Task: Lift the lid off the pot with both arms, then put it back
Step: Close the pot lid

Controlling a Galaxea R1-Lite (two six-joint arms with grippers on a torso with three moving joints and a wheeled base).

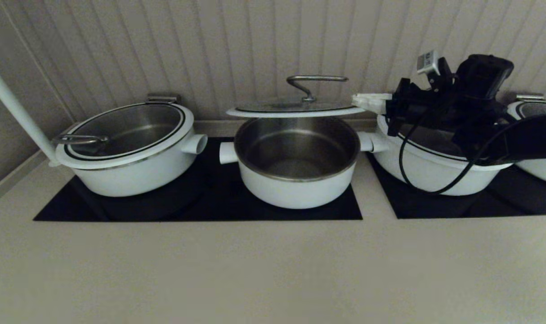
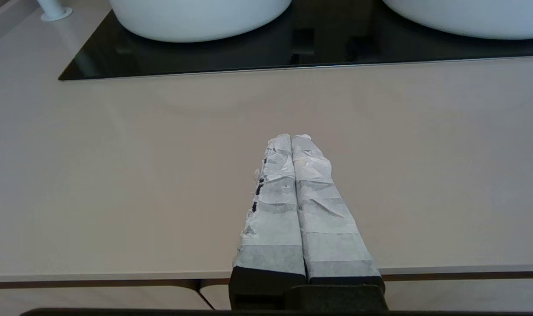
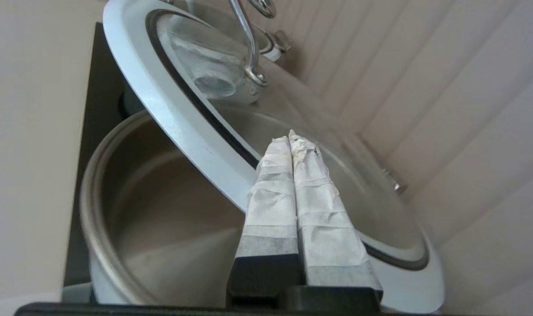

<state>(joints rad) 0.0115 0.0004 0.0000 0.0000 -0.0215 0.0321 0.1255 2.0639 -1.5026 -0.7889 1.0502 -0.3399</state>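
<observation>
The pot point(image 1: 295, 184) stands uncovered at the right end of a black cooktop, its steel lining showing. The lid point(image 1: 295, 108), glass with a white rim and a curved steel handle, hangs level a little above the pot's back edge. My right gripper point(image 1: 362, 101) reaches in from the right and is shut on the lid's right rim. In the right wrist view its taped fingers point(image 3: 291, 137) lie pressed together against the lid point(image 3: 196, 57), above the open pot point(image 3: 117, 210). My left gripper point(image 2: 291, 137) is shut and empty, low over the counter's front edge, out of the head view.
A wider white pot with its lid point(image 1: 124, 135) stands to the left. Another wide pot point(image 1: 426, 168) sits under my right arm, and a further one point(image 1: 538, 112) at the far right. A white pole point(image 1: 16, 112) leans at the far left. The ribbed wall is close behind.
</observation>
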